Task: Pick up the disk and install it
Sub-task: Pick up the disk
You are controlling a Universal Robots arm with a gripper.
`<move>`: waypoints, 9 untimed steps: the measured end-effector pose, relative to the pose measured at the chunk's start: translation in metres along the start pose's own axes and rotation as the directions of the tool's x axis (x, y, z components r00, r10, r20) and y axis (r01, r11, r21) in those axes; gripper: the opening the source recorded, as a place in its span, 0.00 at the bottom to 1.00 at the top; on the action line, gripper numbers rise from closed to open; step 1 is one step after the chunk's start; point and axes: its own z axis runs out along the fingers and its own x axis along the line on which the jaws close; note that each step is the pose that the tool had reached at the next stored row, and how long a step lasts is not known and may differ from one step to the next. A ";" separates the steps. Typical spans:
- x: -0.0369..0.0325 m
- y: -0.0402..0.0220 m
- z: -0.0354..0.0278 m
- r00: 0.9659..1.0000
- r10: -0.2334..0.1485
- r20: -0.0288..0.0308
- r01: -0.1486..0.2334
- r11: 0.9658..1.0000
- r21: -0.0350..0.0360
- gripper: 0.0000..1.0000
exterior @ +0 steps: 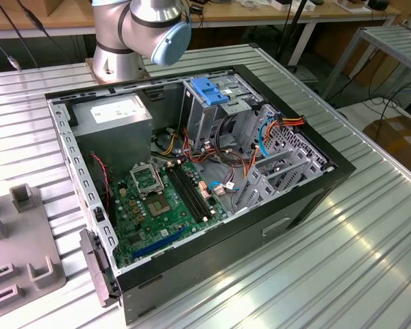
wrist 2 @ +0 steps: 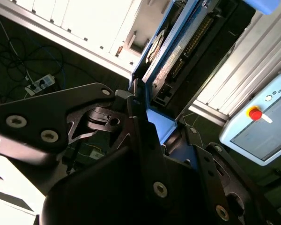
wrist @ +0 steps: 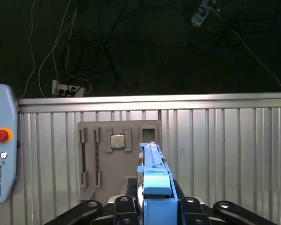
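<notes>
My claw (wrist: 155, 206) pinches the disk (wrist: 153, 164) edge-on, up above the bench (wrist: 225, 150). Grip looks centred; I'd judge firm, square pressure matters so it can't twist.

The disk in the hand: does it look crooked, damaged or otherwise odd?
Nothing stands out. In the first wrist view the disk sits straight, edge-on, in the hand, which is shut on it; no damage shows.

The exterior view looks down from high up at the open computer (exterior: 192, 274) on the tabletop (exterior: 370, 233), while both wrist views sit right behind the claw (wrist: 157, 206), sharing the disk (wrist: 152, 161).
</notes>
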 end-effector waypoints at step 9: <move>0.0001 0.0000 -0.0020 1.000 0.000 0.000 0.000 1.000 0.000 0.37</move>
